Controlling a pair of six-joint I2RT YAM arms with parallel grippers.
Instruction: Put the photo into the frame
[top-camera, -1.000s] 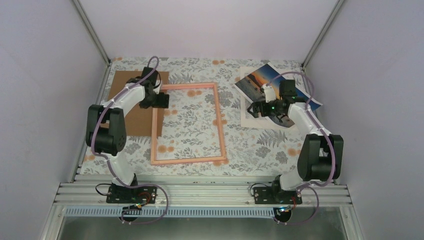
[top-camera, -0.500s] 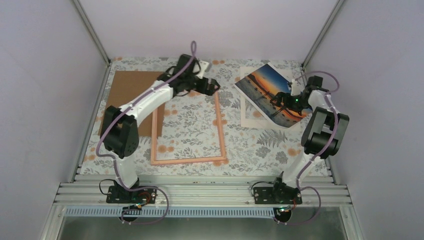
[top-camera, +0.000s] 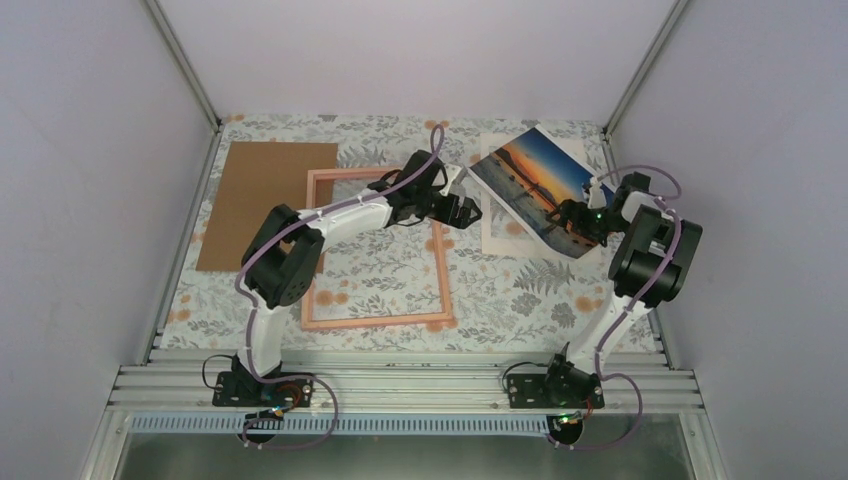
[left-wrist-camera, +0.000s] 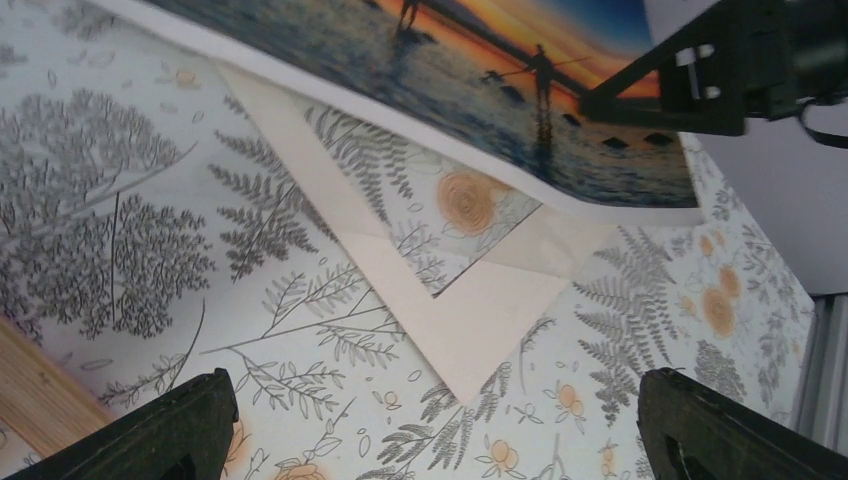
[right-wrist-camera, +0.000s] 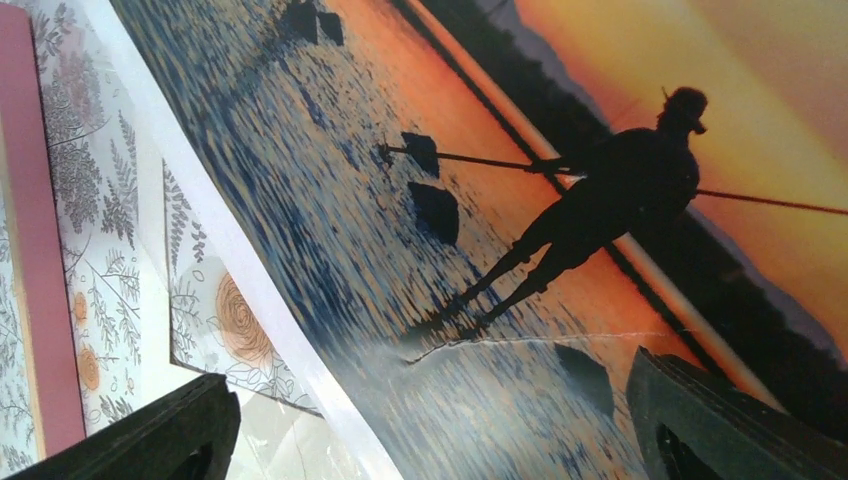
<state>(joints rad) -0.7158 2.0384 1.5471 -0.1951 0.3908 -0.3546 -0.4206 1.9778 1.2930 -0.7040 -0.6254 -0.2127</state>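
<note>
The photo (top-camera: 535, 180), an orange sunset over blue water, lies askew at the back right, partly on the white mat board (top-camera: 497, 238). The pink frame (top-camera: 441, 270) lies flat mid-table. My right gripper (top-camera: 562, 216) is open over the photo's near corner; in the right wrist view its fingers straddle the print (right-wrist-camera: 500, 200) near its white edge. My left gripper (top-camera: 472, 213) is open and empty, past the frame's right side, near the mat. The left wrist view shows the mat corner (left-wrist-camera: 480, 320), the photo (left-wrist-camera: 450, 80) and the right gripper (left-wrist-camera: 740, 70).
The brown cardboard sheet (top-camera: 255, 200) lies at the back left, its right edge under the frame. Side walls stand close at left and right. The metal rail (top-camera: 400, 385) with the arm bases runs along the near edge.
My left arm swung right, from the frame's far-left corner across its far edge to beyond its right side. My right gripper came down over the photo's right part and stayed open there.
</note>
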